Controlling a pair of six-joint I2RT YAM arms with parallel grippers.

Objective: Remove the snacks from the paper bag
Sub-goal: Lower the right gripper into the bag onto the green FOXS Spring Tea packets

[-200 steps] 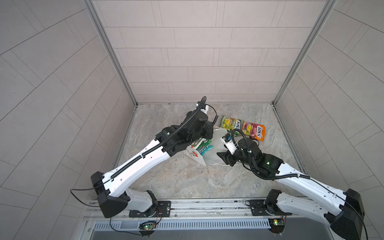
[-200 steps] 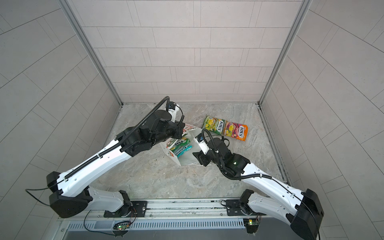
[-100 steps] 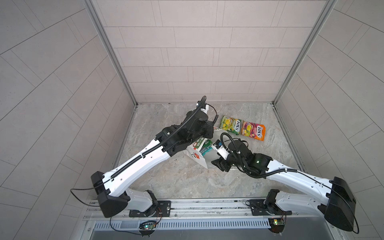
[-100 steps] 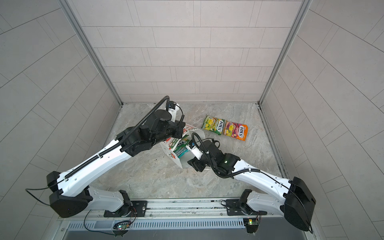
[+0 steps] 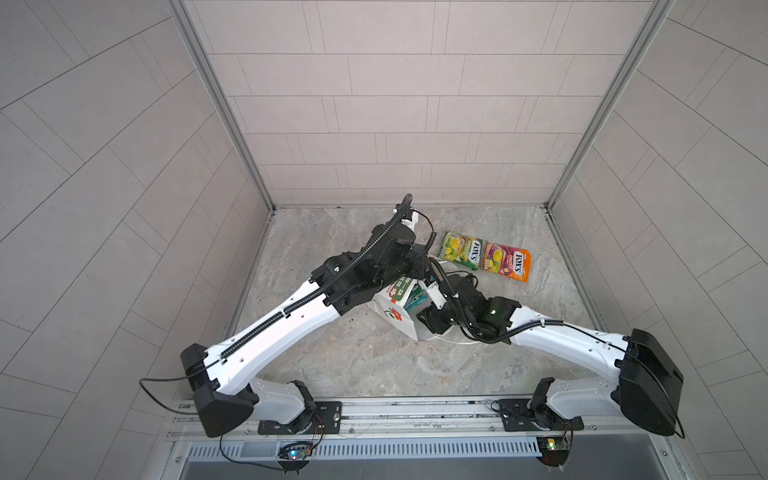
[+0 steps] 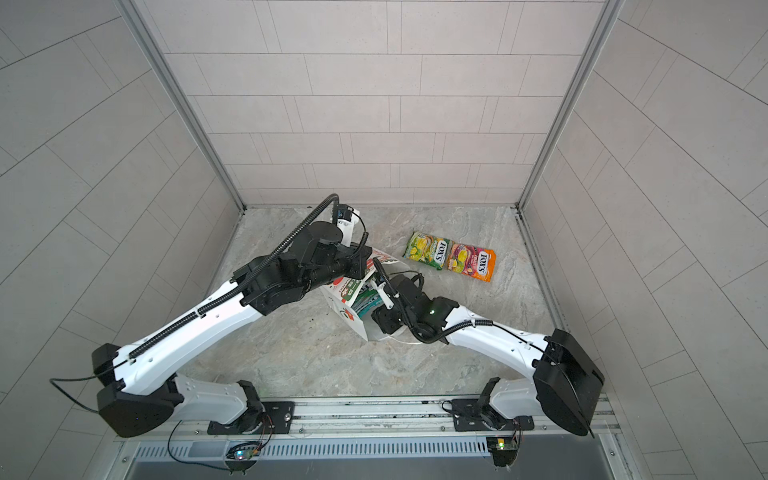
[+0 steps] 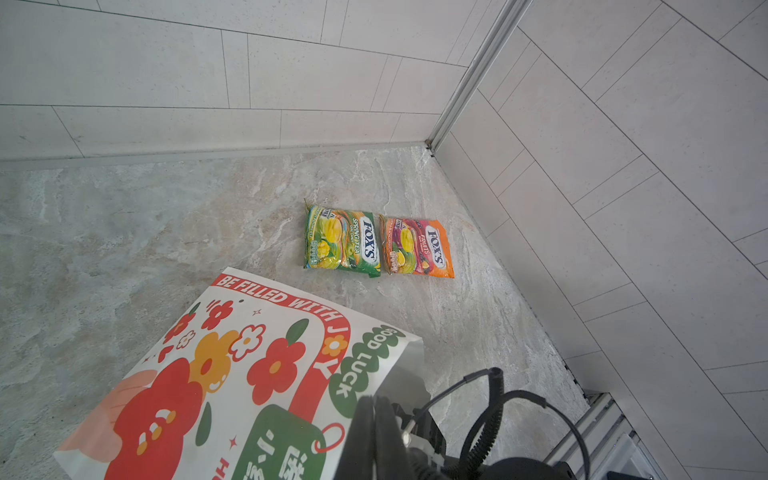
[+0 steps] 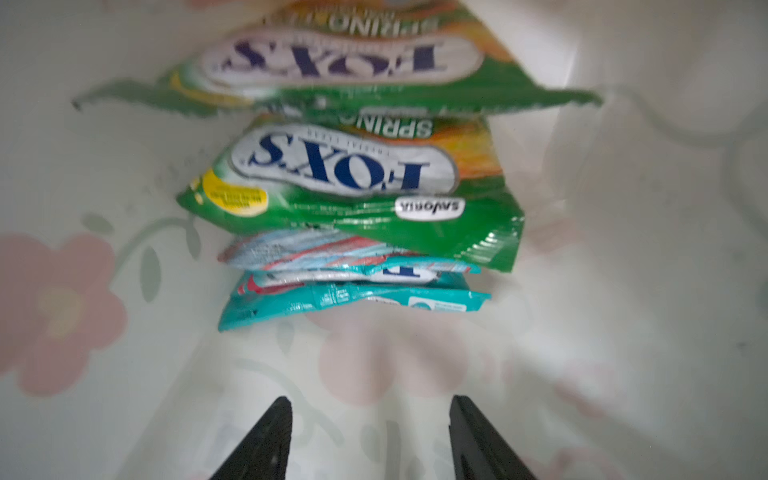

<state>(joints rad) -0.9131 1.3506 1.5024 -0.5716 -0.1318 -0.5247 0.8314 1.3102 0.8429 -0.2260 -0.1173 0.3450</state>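
The white paper bag (image 5: 392,309) (image 6: 344,308) with red flowers (image 7: 232,365) sits tilted mid-floor. My left gripper (image 7: 374,401) (image 5: 415,266) is shut on its top rim. My right gripper (image 8: 368,401) (image 5: 429,319) is open inside the bag's mouth with nothing between its fingers. Ahead of it lie stacked snacks: two green packets (image 8: 349,178) over teal-red ones (image 8: 349,299). In both top views teal packets (image 5: 415,301) show in the mouth. A green-yellow packet (image 5: 461,248) (image 7: 340,241) and an orange-pink packet (image 5: 507,261) (image 7: 417,247) lie side by side on the floor beyond the bag.
Tiled walls close in the marble floor (image 5: 365,353) at the back and on both sides. A metal rail (image 5: 374,415) with both arm bases runs along the front edge. A white cord handle (image 5: 457,341) trails from the bag under my right arm.
My right gripper has moved left from beside the bag into its mouth, still open. The left gripper keeps its hold on the rim, and the bag has shifted slightly.
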